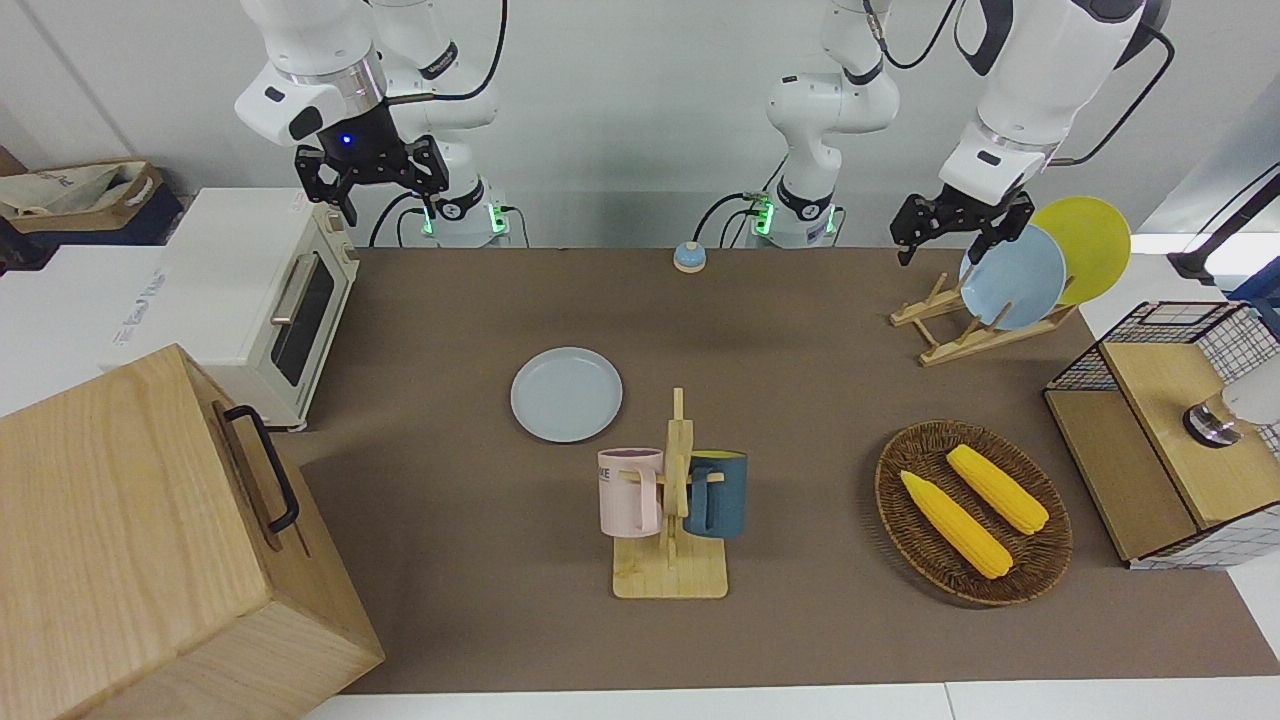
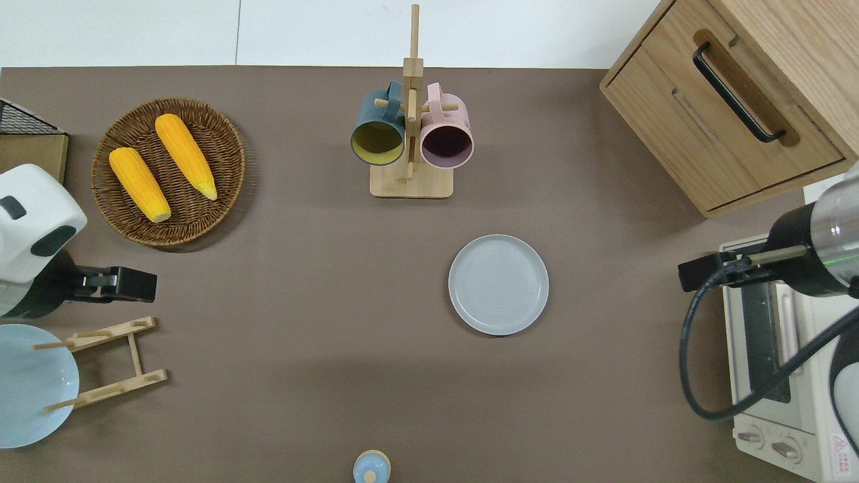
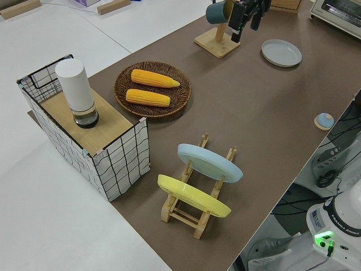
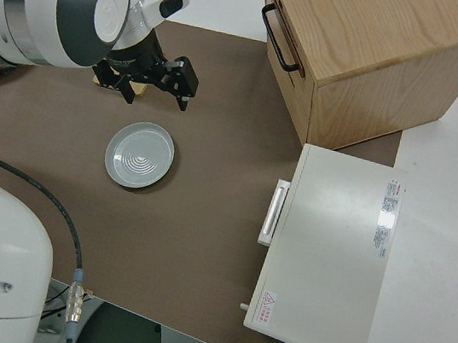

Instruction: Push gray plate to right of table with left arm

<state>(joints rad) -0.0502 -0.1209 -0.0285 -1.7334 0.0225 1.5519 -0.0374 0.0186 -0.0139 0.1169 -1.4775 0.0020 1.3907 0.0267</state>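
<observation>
The gray plate (image 1: 566, 394) (image 2: 498, 284) (image 3: 281, 52) (image 4: 139, 155) lies flat near the middle of the brown table (image 1: 800, 350), a little nearer to the robots than the mug rack. My left gripper (image 1: 945, 250) (image 2: 149, 285) (image 3: 248, 22) hangs open and empty in the air over bare table between the wicker basket and the dish rack, far from the plate. The right arm is parked, its gripper (image 1: 390, 205) (image 4: 156, 96) open and empty.
A wooden mug rack (image 2: 411, 181) carries a pink mug and a dark blue mug. A wicker basket (image 2: 221, 127) holds two corn cobs. A dish rack (image 1: 960, 335) holds a sky-blue plate and a yellow plate. A toaster oven (image 1: 250, 300), a wooden cabinet (image 1: 130, 540), a wire crate (image 1: 1150, 440) and a small blue bell (image 1: 689, 257) line the table's edges.
</observation>
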